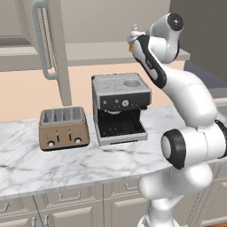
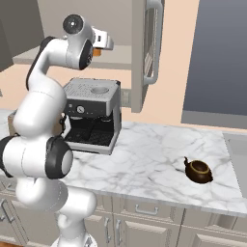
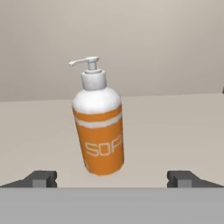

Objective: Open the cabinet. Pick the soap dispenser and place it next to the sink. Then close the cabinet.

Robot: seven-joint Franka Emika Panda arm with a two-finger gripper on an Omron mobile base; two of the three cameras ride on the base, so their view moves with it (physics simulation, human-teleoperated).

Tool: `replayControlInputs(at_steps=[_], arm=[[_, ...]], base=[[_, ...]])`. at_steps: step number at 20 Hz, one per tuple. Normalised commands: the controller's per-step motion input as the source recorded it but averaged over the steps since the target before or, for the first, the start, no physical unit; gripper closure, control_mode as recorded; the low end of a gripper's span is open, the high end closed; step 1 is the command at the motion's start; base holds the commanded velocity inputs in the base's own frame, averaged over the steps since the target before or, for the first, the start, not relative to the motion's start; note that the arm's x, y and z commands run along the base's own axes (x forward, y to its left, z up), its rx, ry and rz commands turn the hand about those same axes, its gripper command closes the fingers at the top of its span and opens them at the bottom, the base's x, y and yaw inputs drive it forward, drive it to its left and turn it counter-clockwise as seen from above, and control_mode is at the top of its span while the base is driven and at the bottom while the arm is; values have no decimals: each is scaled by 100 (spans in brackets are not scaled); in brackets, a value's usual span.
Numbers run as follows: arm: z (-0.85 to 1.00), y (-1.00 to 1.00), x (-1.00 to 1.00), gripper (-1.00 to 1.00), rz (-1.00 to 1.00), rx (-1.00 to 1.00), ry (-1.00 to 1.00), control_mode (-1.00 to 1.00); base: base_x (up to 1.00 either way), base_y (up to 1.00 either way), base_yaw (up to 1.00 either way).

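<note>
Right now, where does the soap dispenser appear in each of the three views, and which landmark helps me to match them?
Left base view: soap dispenser near top centre, on the open cabinet's shelf, mostly behind the arm.
Right base view: an orange sliver upper left, just behind the white hand.
Hand view: centre, upright on the shelf, between the open finger tips.
Shared landmark of the base views: the coffee machine below the shelf.

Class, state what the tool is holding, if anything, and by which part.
Nothing. The tool is open, its tips apart on either side of the soap dispenser and short of it.
</note>
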Motion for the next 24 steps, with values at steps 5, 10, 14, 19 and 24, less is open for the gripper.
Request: replayControlInputs(at_steps=[5, 10, 14, 19, 24], arm=[[0, 0, 11, -100, 1, 0, 0, -100], [-3, 0, 17, -100, 3, 0, 0, -100], [0, 0, 29, -100, 3, 0, 0, -100], [-3, 0, 29, -100, 2, 0, 0, -100], [-7, 0, 23, -100, 1, 0, 1, -100]], base=[[0, 0, 0], [0, 0, 0], [0, 0, 0], [0, 0, 0], [0, 0, 0]])
